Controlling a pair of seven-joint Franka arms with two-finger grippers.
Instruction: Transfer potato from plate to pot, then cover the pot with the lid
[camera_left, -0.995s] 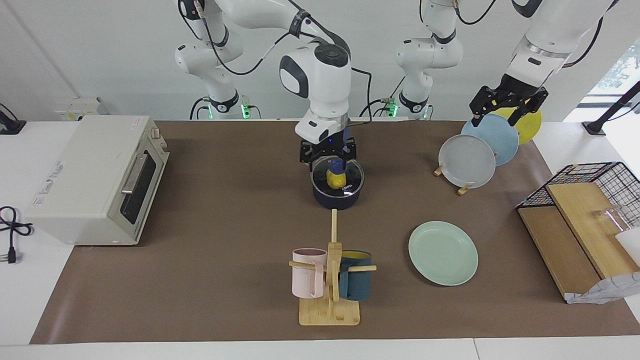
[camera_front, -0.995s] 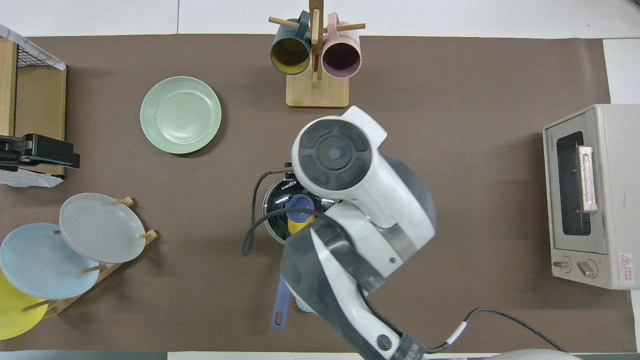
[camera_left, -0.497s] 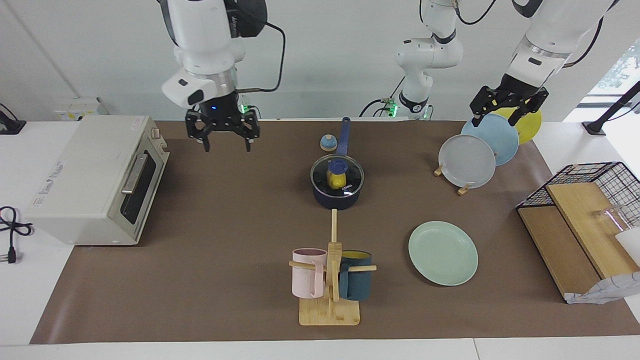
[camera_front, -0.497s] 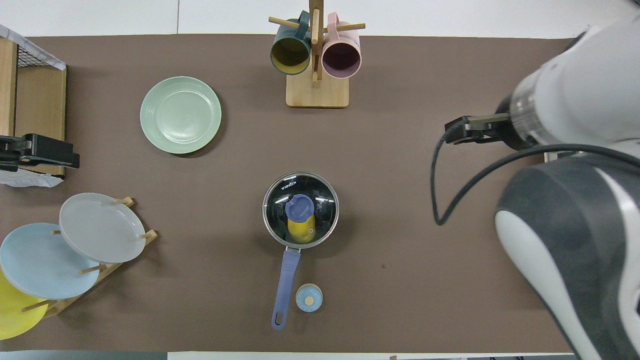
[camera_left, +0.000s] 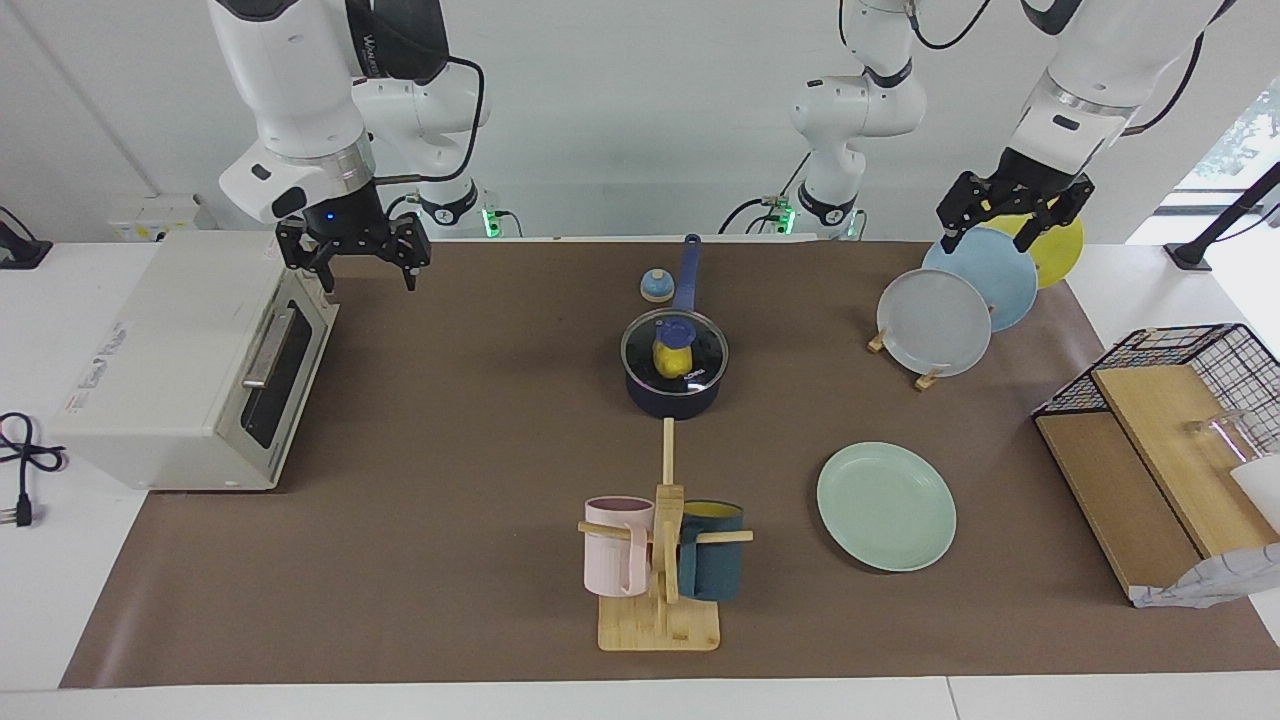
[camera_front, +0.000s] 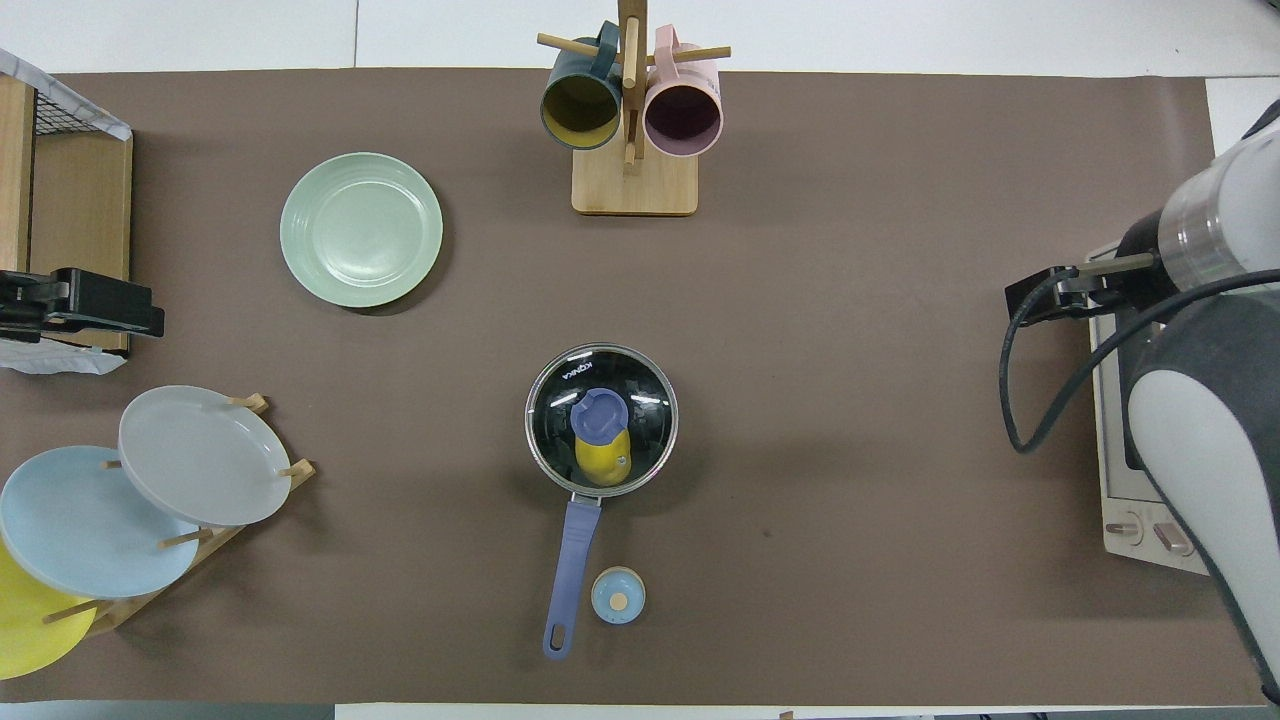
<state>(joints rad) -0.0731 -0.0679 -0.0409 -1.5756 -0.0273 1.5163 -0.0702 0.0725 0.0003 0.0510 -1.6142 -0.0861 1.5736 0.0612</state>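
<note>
The dark pot (camera_left: 672, 392) stands mid-table, its blue handle (camera_front: 570, 565) pointing toward the robots. The glass lid (camera_left: 703, 352) (camera_front: 645, 400) with a blue knob rests on it. Through the glass the yellow potato (camera_left: 672, 358) (camera_front: 600, 458) shows inside the pot. The mint-green plate (camera_left: 886, 506) (camera_front: 361, 229) lies bare, farther from the robots, toward the left arm's end. My right gripper (camera_left: 367, 280) hangs open and holds nothing, over the mat's edge beside the toaster oven. My left gripper (camera_left: 1005, 238) is open above the plate rack, where the arm waits.
A toaster oven (camera_left: 190, 360) sits at the right arm's end. A wooden mug rack (camera_left: 660, 560) with a pink and a teal mug stands farther out than the pot. A small bell (camera_left: 655, 287) sits beside the pot handle. A rack of upright plates (camera_left: 935, 320) and a wire basket (camera_left: 1190, 370) fill the left arm's end.
My right gripper has left the lid's knob, risen, and swung away to the toaster oven's end. The lid stays on the pot. The left arm has not moved.
</note>
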